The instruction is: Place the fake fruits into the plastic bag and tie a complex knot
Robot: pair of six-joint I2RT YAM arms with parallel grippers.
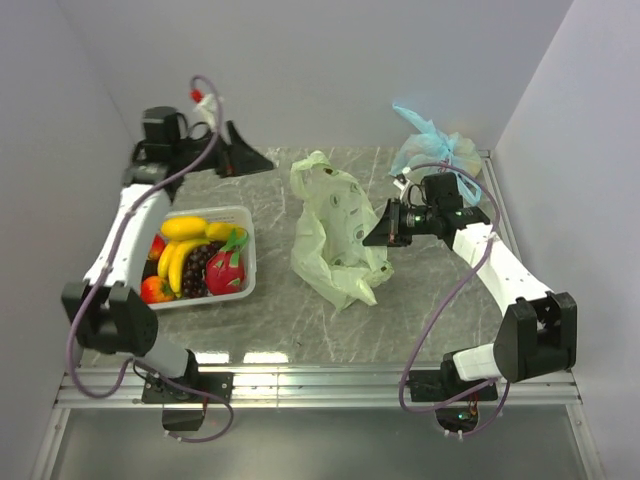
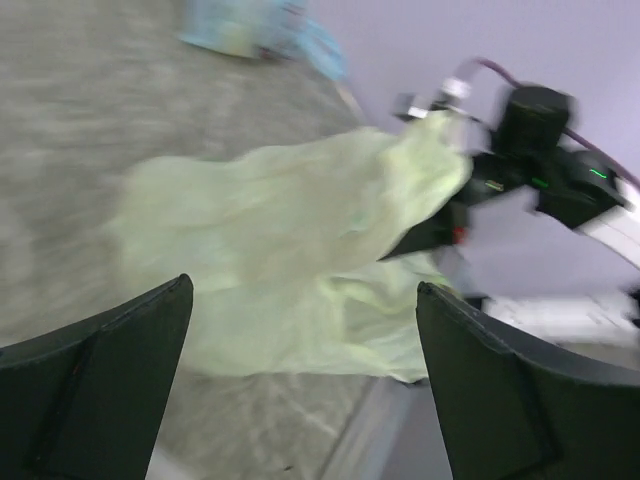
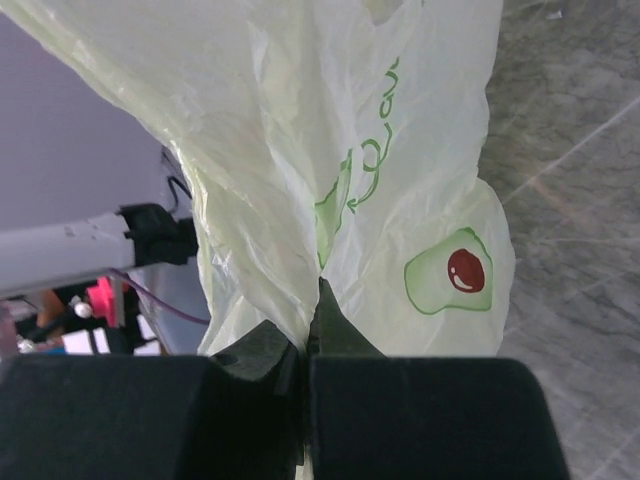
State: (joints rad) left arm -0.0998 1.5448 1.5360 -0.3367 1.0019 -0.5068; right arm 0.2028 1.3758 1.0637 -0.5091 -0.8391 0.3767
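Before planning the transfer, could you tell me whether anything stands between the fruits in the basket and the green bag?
Nothing visible does. Only bare table separates the fake fruits in the white basket from the plastic bag, which the right tool pinches.

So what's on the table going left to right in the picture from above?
White basket with the fake fruits → plastic bag → right pincer pinching the bag's edge → blue bag.
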